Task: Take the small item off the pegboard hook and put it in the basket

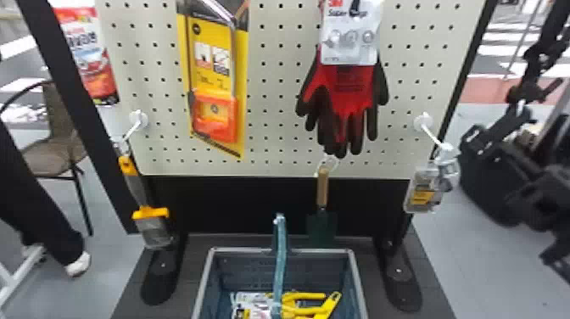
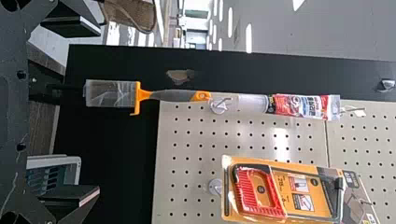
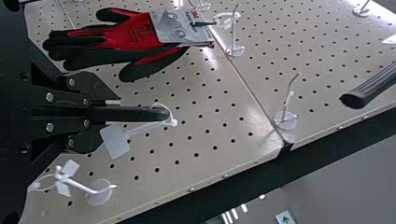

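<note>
The black, rod-like small item (image 3: 149, 113), with a white loop and tag (image 3: 115, 141), protrudes from the right tool (image 3: 112, 113); the open-topped basket (image 1: 359, 275) sits beyond the left tool (image 2: 99, 111).

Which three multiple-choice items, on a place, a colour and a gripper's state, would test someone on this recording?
1. Where does the trowel show in the head view?
A. Inside the basket
B. Just below the gloves
C. Left of the brush

2. What colour are the handles lying in the basket?
A. Yellow
B. Green
C. White

3. How do the left fingers stand?
A. Pressed together
B. Closed around the brush
C. Apart from each other

Key:
1. B: its wooden handle starts just under the gloves' fingertips, with the blade above the basket's back rim.
2. A: bright yellow handles lie at the bottom of the basket.
3. C: the left wrist view shows a wide gap between them.
</note>
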`<state>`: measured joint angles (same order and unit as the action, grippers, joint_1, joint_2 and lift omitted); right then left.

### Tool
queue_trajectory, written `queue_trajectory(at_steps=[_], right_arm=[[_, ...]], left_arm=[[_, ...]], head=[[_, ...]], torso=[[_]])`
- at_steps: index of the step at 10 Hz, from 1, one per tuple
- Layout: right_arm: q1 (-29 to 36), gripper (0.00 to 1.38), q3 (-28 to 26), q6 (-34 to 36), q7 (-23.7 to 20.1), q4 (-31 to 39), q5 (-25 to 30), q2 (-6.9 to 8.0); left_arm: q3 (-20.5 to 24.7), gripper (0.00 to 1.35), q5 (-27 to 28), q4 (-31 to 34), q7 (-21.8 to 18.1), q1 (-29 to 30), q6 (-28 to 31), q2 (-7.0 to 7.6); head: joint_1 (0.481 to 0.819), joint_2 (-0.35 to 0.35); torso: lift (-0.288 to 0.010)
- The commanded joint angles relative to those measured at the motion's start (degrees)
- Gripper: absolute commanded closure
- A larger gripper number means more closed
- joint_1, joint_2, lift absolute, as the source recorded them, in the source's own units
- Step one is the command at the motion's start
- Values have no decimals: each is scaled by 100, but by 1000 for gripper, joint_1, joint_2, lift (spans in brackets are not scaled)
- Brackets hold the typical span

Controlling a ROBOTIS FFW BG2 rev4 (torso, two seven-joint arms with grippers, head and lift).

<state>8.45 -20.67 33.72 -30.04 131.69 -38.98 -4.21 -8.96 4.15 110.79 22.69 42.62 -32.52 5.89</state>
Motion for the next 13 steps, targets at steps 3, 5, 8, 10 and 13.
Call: queue_trajectory(at_steps=[3, 5, 8, 10, 13], right_arm=[[450, 1268, 442, -463, 182, -294, -39, 193], [745, 1268, 688, -718, 402, -435, -145, 263], [930, 1268, 1109, -780, 411, -786, -215, 281], [979, 1268, 1443, -771, 411, -1053, -303, 246], [758, 1268, 1848, -727, 261, -1672, -470, 79]], left_arm=[[-1, 119, -28, -60, -37, -1, 0, -9], [-1, 119, -28, -74, -46, -1, 0, -18], [-1, 119, -37, -88, -55, -1, 0, -27], [8, 119, -28, -103, -63, -26, -9, -27], [-1, 119, -63, -215, -107, -100, -71, -36]], head=[[549, 0], [549, 0], [549, 0], [549, 0], [549, 0]], torso=[[-100], [-100], [-100], [-100], [-100]])
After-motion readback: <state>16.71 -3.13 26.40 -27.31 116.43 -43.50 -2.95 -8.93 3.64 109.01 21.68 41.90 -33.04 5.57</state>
